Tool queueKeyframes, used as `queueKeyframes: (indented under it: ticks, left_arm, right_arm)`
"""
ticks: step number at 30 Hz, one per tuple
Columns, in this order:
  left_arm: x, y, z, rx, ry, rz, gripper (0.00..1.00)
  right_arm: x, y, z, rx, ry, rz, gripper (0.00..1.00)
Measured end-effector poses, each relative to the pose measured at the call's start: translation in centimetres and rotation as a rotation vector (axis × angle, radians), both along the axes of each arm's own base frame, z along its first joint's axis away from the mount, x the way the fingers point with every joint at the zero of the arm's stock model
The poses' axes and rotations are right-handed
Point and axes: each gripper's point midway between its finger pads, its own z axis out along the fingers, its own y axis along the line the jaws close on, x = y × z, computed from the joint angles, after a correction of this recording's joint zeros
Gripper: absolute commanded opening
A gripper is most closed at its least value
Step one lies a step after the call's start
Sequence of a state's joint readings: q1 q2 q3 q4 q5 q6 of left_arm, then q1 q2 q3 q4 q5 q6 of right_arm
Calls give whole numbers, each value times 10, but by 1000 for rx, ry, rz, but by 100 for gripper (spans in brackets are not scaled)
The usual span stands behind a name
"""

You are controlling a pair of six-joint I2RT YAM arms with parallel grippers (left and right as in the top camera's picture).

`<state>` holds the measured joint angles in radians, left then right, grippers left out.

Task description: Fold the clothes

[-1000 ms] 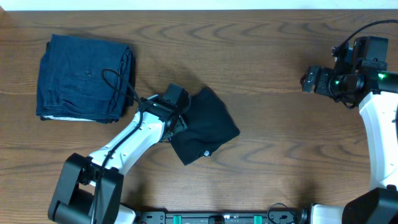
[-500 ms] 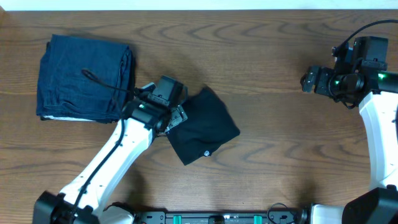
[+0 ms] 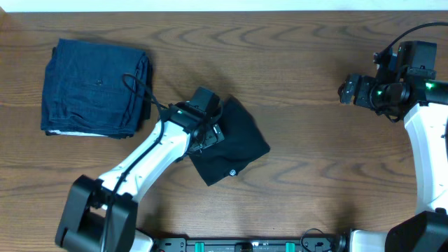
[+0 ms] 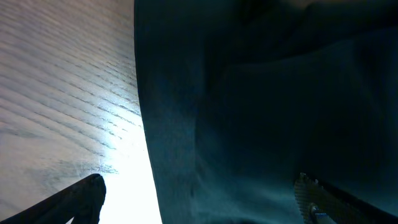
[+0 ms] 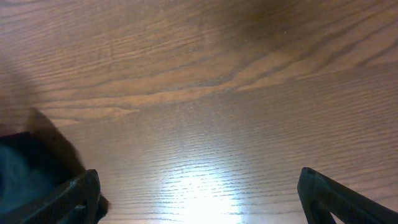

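Note:
The clothes, a black T-shirt (image 3: 234, 143), lie folded into a small skewed square at the table's middle, a small white logo near its front corner. My left gripper (image 3: 212, 129) hangs over the shirt's left edge, open. In the left wrist view the dark fabric (image 4: 261, 106) fills most of the frame, and its straight edge runs between the two spread fingertips (image 4: 81, 196), which close on nothing. My right gripper (image 3: 348, 91) is far off at the right side, open above bare wood (image 5: 205, 124), with a bit of black cloth (image 5: 25, 168) at its left edge.
A folded dark blue denim-like garment (image 3: 94, 87) lies at the back left of the wooden table (image 3: 301, 56). The left arm (image 3: 150, 157) stretches from the front edge toward the shirt. The right arm (image 3: 427, 140) stands along the right edge.
The left gripper swung left toward the blue garment, then came back right over the shirt's left edge, its jaws wider. The right arm has not moved.

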<state>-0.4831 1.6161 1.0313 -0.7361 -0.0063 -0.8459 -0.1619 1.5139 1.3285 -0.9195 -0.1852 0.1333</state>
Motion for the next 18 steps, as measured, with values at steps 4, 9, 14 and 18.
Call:
queueKeyframes:
  ticks: [4, 9, 14, 18]
  left_arm:
    - [-3, 1, -13, 20, 39, 1, 98]
    - [-6, 1, -30, 36, 88, 3, 98]
    - [-6, -3, -36, 18, 110, 4, 98]
    - [-4, -6, -37, 4, 109, 5, 98]
  right_arm:
    - [0, 0, 0, 0, 0, 0, 99]
    - [0, 0, 0, 0, 0, 0, 99]
    - [0, 0, 0, 0, 0, 0, 99]
    - [0, 0, 0, 0, 0, 0, 99]
